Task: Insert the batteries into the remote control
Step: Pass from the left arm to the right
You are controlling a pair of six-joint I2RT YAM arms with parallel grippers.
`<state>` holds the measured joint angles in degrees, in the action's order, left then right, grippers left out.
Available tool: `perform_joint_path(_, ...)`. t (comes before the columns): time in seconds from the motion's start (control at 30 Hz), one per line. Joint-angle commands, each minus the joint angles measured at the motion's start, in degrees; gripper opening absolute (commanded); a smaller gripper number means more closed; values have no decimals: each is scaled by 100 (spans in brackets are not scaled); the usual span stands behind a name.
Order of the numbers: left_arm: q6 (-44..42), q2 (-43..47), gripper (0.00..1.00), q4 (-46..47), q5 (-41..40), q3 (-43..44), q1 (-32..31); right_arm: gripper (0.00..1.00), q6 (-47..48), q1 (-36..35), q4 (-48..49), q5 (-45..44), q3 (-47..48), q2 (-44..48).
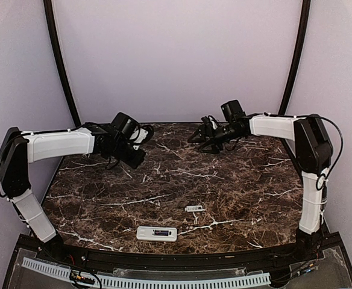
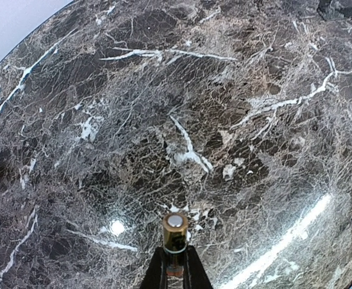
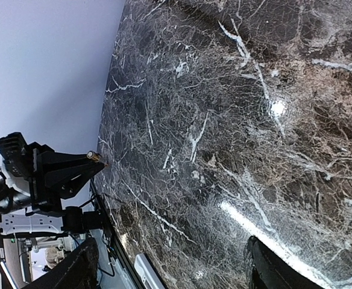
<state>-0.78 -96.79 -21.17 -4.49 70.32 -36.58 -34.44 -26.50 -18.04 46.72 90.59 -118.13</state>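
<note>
Holding one battery (image 2: 175,231), well apart from the remote control (image 1: 157,233).
My left gripper (image 2: 175,259) pinched it; the remote control lay at its 5 o'clock, long axis 9-to-3, nearer this arm than my spread right gripper (image 3: 175,266).

A robotics lab booth, by every sign.
Plain pale lilac walls (image 1: 176,60) framed by curved black poles (image 1: 58,60) close in a dark brown marble-patterned tabletop (image 1: 236,180); two white-and-black jointed robot arms (image 1: 55,144) are bolted at its near edge, with loose black cabling (image 1: 337,135) and a white slotted cable duct (image 1: 164,281) along the front. The walls may be fabric or panel; the view cannot settle which.
</note>
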Motion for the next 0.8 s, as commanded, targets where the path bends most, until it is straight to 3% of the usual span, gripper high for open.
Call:
perform_joint_path(0.0,629,357,0,205,290,53,30,79,301,-111,51,-54,97,185)
perform_joint_path(0.2,1675,555,0,792,893,339,1,77,774,-255,117,-395,-271,977)
perform_joint_path(0.37,2251,1112,0,1874,921,24,-243,77,1337,-600,299,-997,-887,2069)
perform_joint_path(0.57,2947,1995,0,3179,279,-894,-896,74,1895,-1439,1414,-2248,-2254,3744)
perform_joint_path(0.77,3315,3210,0,4610,-243,-2320,-2125,57,1897,-2731,2039,-4349,-3117,4946)
